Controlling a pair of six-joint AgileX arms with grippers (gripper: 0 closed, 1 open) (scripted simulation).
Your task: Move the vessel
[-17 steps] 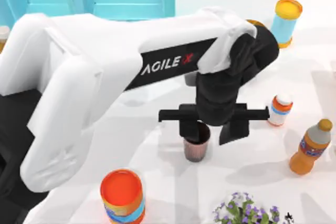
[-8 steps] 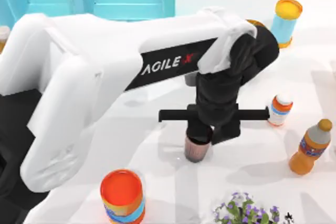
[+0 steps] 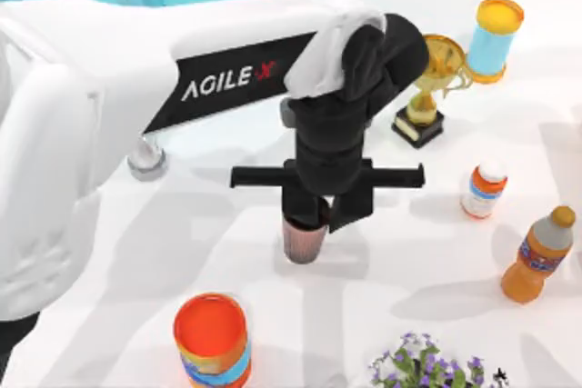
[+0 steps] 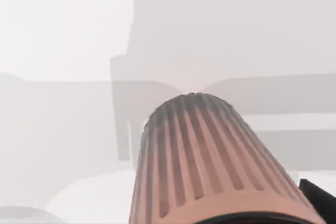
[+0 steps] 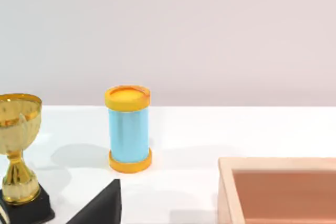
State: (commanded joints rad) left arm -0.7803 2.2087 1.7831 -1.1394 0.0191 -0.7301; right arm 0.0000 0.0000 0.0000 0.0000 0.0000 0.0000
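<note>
Vessel (image 3: 302,241), one in number, is being moved left near the middle of the worktop (image 3: 436,252), directly beneath the left gripper (image 3: 320,215). The gripper's dark fingers are pinching the cup at its rim, one finger on each side, with the ribbed pinkish-brown wall hanging below them. In the left wrist view the vessel (image 4: 210,166) is showing its ribbed side close up, base pointing away over the pale worktop; whether the base is touching the surface cannot be told.

Count of other items in the top view: one gold trophy (image 3: 427,88) on a black base, standing behind and to the right of the gripper; one blue can with orange ends (image 3: 496,38) at the far right corner; one orange-and-blue can (image 3: 211,341) at the near edge, left of the vessel; two bottles at the right, a small white-capped one (image 3: 483,191) and a larger orange one (image 3: 536,256); one bunch of purple flowers (image 3: 427,368) at the near edge.

The right wrist view is showing the trophy (image 5: 18,156), the blue can (image 5: 128,128) and one pinkish open box (image 5: 278,190).
</note>
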